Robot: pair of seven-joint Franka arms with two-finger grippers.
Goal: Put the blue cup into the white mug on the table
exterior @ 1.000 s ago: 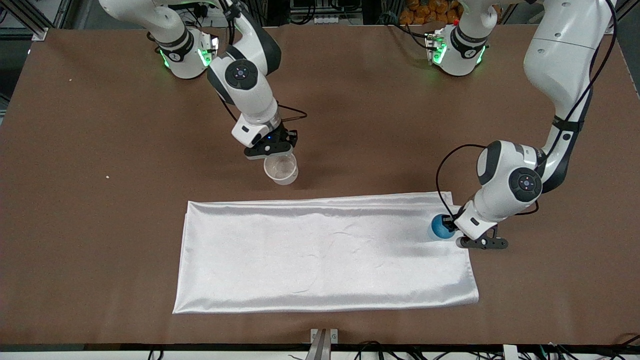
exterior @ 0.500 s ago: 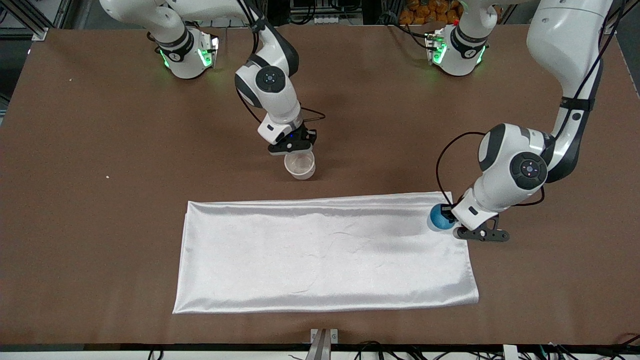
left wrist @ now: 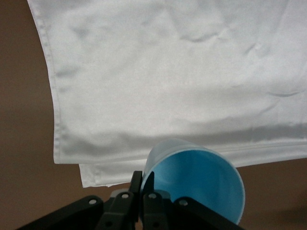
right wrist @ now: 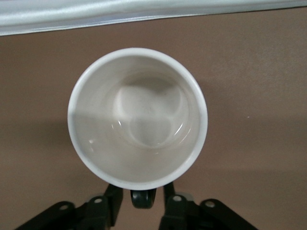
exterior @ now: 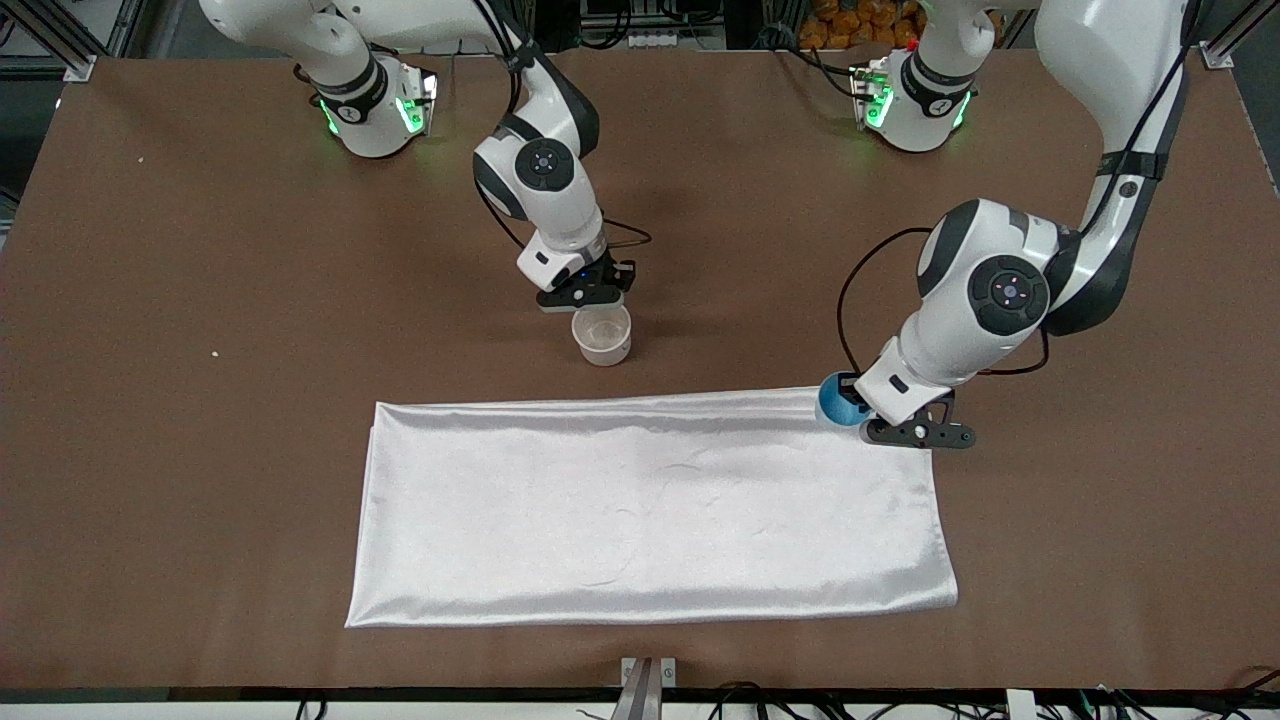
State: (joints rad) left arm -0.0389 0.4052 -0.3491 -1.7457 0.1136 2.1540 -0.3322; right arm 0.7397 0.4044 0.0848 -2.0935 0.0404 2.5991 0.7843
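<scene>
The blue cup (exterior: 833, 404) hangs tilted in my left gripper (exterior: 852, 408), over the white cloth's corner at the left arm's end. In the left wrist view the left gripper (left wrist: 142, 179) is shut on the cup's rim, with the blue cup (left wrist: 196, 184) showing its pale-blue inside. The white mug (exterior: 602, 337) stands upright on the brown table (exterior: 200, 450), farther from the camera than the cloth. My right gripper (exterior: 590, 303) is just above its handle side. In the right wrist view the right gripper (right wrist: 141, 194) is open, fingers either side of the black handle (right wrist: 144, 197) without touching; the white mug (right wrist: 138, 117) is empty.
A large white satin cloth (exterior: 650, 500) lies flat on the table between the mug and the front camera; its edge shows in the right wrist view (right wrist: 144, 12) and it fills the left wrist view (left wrist: 168, 72). Bare brown table surrounds it.
My left gripper has lifted the blue cup and carried it toward the mug along the cloth's edge. My right gripper moved the mug toward the left arm's end, then stayed.
</scene>
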